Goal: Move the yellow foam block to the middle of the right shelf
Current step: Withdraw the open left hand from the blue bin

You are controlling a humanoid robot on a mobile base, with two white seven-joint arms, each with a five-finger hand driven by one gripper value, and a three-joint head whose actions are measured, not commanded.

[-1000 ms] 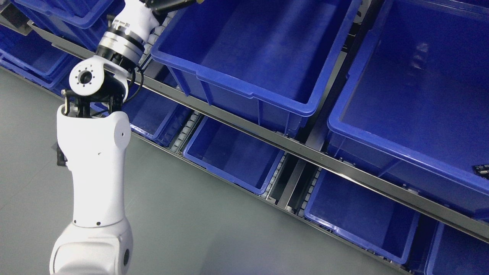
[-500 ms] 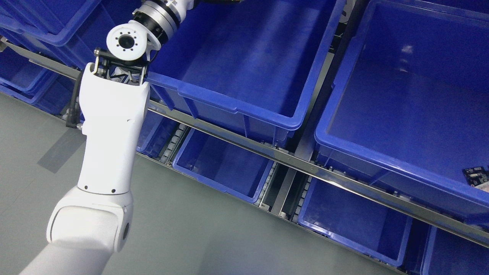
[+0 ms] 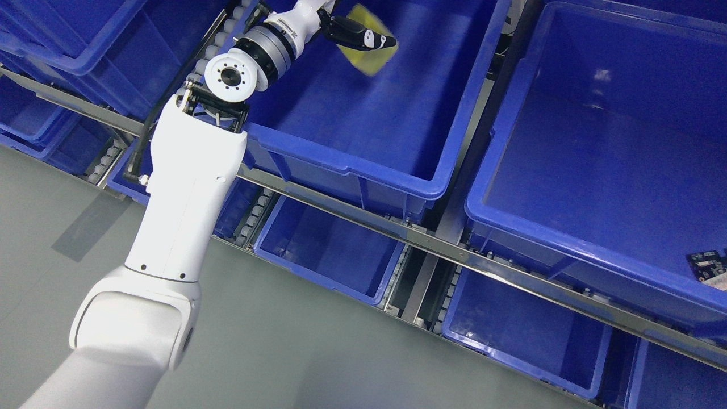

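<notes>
My left arm rises from the lower left, and my left hand (image 3: 358,35) is near the top edge, over a large blue bin (image 3: 346,165) on the middle shelf level. Its dark fingers (image 3: 372,38) are shut on the yellow foam block (image 3: 372,57), a flat square piece held in the air above the bin's floor. A second large blue bin (image 3: 511,227) stands to the right on the same level. My right arm does not show.
A metal shelf rail (image 3: 431,247) runs diagonally below the two large bins. Smaller blue bins (image 3: 329,272) sit on the lower level. A small circuit board (image 3: 710,266) lies in the right bin's corner. Grey floor (image 3: 284,352) lies at the lower left.
The camera has shifted. My left arm has swung right over the middle bin, and the hand with the yellow block has come into view at the top.
</notes>
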